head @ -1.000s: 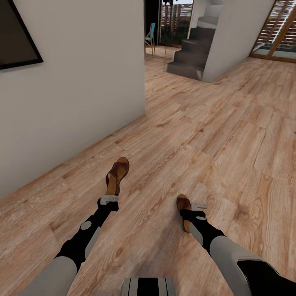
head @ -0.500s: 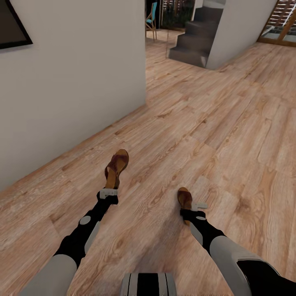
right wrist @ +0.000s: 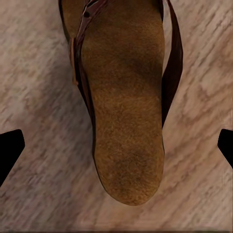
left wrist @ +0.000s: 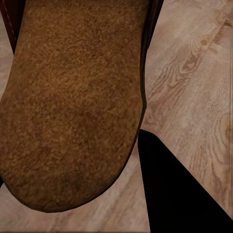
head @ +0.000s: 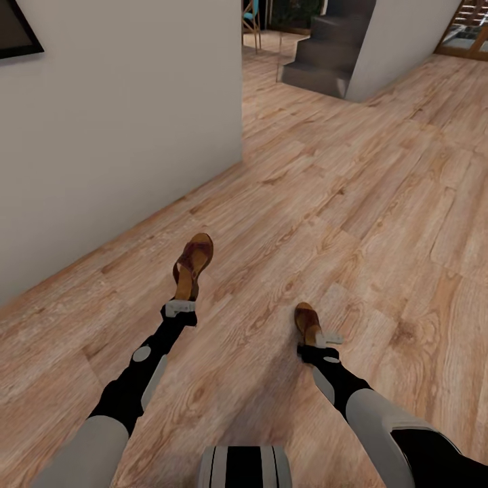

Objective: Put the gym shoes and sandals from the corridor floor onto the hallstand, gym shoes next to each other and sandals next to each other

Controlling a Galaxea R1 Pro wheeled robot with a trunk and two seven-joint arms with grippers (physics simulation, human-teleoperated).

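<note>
Nearest to us, at the bottom of the head view, sits the striped top of our trunk (head: 244,468). From either side of it the two dark arms reach forward over the wood-plank floor (head: 379,224).

Our right gripper (head: 317,342) is open around the heel of the right sandal (head: 307,322), which points away from the trunk, its toe resting on the floor. In the right wrist view that sandal (right wrist: 127,107) shows its tan footbed and dark strap lengthwise, with the two black fingertips (right wrist: 10,148) at the picture's edges on either side of it; they do not touch it there.

Our left gripper (head: 180,310) is a little farther from the trunk and grasps the heel end of the left sandal (head: 192,264), which stretches away toward the wall. In the left wrist view the footbed of this sandal (left wrist: 73,102) lies very close to the camera, with one black finger (left wrist: 179,194) beside it and floor (left wrist: 194,73) behind.

The two sandals are well apart from each other, one on each side of the trunk's line.

Farther off, left of the trunk's line, stands a pale wall (head: 122,122) with the corner of a dark frame (head: 17,30) on it. Beyond the wall's end are a grey staircase (head: 325,54) and a chair (head: 251,20).
</note>
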